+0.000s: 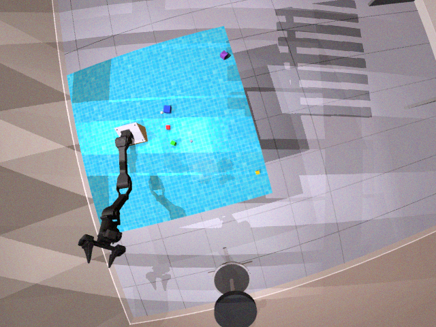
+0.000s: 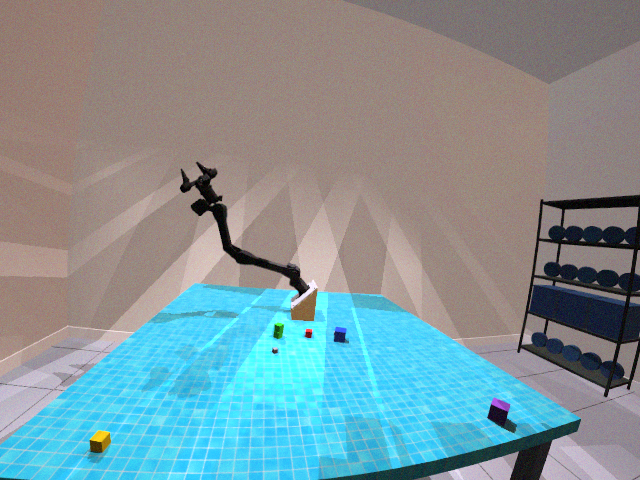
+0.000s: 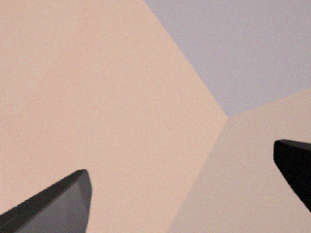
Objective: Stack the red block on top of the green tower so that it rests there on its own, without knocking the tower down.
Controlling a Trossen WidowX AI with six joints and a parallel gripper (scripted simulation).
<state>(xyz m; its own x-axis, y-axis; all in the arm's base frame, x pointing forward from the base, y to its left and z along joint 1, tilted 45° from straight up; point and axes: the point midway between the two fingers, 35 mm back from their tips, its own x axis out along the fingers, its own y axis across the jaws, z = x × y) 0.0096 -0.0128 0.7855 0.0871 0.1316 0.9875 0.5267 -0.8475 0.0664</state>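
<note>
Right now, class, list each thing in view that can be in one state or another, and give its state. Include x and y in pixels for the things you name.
Gripper (image 1: pixel 99 264) (image 2: pixel 189 166) (image 3: pixel 185 165): open, raised, nothing between its fingers.
Arm (image 1: pixel 122 161) (image 2: pixel 223 232): stretched out from its base, off the blocks.
Green tower (image 1: pixel 173 142) (image 2: pixel 278 330): standing, nothing on top.
Red block (image 1: pixel 167 127) (image 2: pixel 308 333): on the table, not stacked.
Blue block (image 1: pixel 167 109) (image 2: pixel 340 334): resting on the table.
Purple block (image 1: pixel 223 55) (image 2: pixel 498 411): resting near a table edge.

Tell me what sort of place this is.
Probably a home gym or training room: a rack holds rows of round, dumbbell-like weights, and a robot arm stands on a blue-tiled table.
</note>
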